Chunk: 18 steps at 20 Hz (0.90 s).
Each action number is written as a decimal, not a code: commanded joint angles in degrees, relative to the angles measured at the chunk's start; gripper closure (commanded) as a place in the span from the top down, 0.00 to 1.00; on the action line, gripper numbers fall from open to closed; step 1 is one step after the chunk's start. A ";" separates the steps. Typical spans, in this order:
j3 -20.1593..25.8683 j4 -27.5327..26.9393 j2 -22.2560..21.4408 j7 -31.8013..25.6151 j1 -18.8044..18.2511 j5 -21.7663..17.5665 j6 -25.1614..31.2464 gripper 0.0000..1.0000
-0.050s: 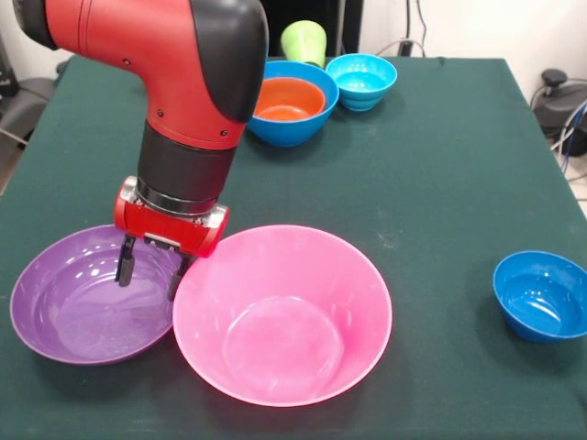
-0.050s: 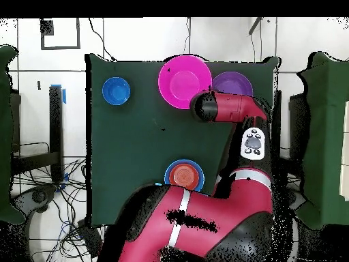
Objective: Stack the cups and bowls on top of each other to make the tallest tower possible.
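**Hand poised over the purple bowl's rim**

Only the front view shows the hand [image 1: 151, 266]: fingers spread, empty, inside the purple bowl [image 1: 64, 312] just beside the pink bowl [image 1: 275, 367] at its 3 o'clock. At 12 o'clock on the green surface [image 1: 431, 156], the orange bowl [image 1: 289, 101] nests in a blue bowl [image 1: 284, 133], lime cup [image 1: 304, 41] and cyan bowl [image 1: 362, 81] beside. The dark blue bowl [image 1: 541, 298] sits alone at 3 o'clock. Overhead, the arm [image 2: 232, 108] hides the hand.
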 commanded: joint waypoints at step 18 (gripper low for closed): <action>-2.74 1.70 5.70 14.33 9.54 8.08 4.88 1.00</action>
